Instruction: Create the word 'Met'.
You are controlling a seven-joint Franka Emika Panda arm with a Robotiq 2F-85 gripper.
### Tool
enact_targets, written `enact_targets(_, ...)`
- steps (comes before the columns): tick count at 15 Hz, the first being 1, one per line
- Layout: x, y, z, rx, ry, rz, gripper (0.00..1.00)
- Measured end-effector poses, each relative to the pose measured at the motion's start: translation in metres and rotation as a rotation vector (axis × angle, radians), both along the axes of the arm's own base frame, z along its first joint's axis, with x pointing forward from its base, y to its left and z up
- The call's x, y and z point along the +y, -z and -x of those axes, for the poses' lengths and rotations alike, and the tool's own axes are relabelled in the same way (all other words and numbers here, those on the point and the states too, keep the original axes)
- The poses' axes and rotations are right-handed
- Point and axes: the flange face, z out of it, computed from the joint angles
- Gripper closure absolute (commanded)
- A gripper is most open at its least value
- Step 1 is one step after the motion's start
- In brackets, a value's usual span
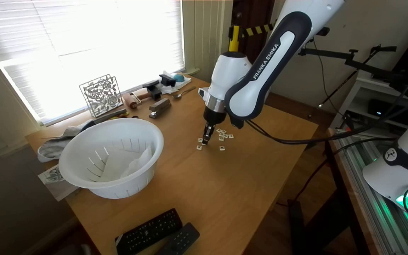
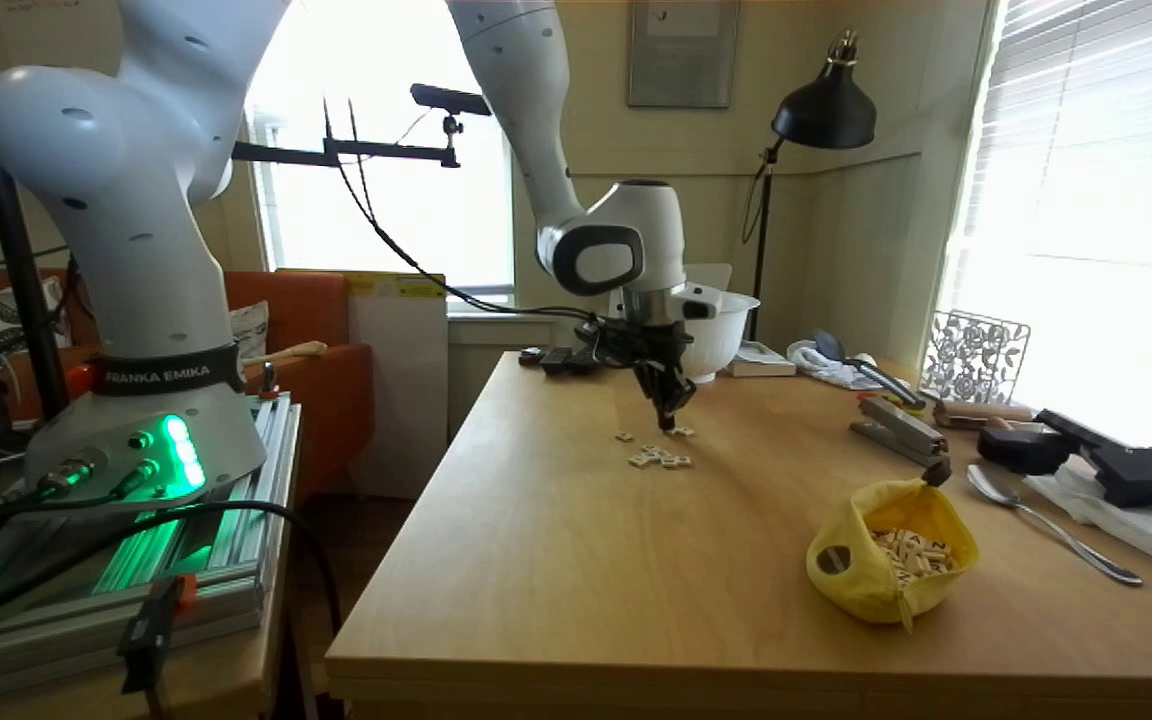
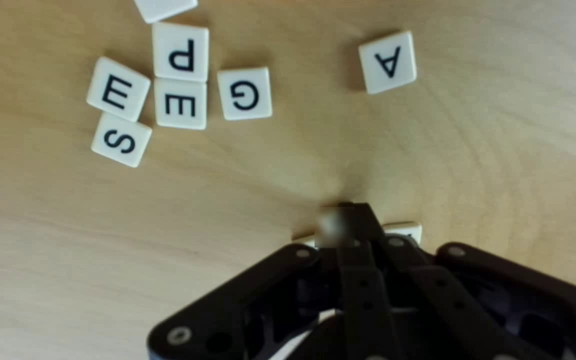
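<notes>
Several small white letter tiles lie loose on the wooden table (image 1: 175, 166). In the wrist view I can read a tile P (image 3: 180, 51), a tile E (image 3: 181, 104), a tile G (image 3: 244, 93), a tile S (image 3: 121, 139) and, apart from these, a tile A (image 3: 387, 62). A slanted tile (image 3: 118, 88) also looks like an E. My gripper (image 3: 353, 207) is shut, its fingertips low over the table, with no tile visible between them. Partly hidden by the fingers are a tile (image 3: 408, 230) to the right and another (image 3: 305, 241) to the left; their letters cannot be read.
A white bowl (image 1: 122, 189) stands towards the window side. Two black remotes (image 1: 151, 230) lie beyond it at the table's end. A yellow bag (image 2: 856, 590) full of tiles sits near another edge, with a stapler (image 2: 901, 428) and a spoon (image 2: 1061, 535) close by.
</notes>
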Motion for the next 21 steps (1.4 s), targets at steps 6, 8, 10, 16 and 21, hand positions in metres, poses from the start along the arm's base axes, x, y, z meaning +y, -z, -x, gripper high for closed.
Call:
enact_targets(6,0.0003,0.0005,-0.0048,-0.023,0.045,-0.007,1.00)
enact_targets(8,0.0002,0.0007,-0.0064,-0.025,0.055,-0.010,1.00)
enact_targets(10,0.0000,0.0008,-0.0077,-0.026,0.061,-0.011,1.00)
enact_targets(16,0.0002,0.0008,-0.0083,-0.027,0.065,-0.011,1.00)
enact_targets(21,0.0005,0.0005,-0.0087,-0.028,0.065,-0.011,1.00)
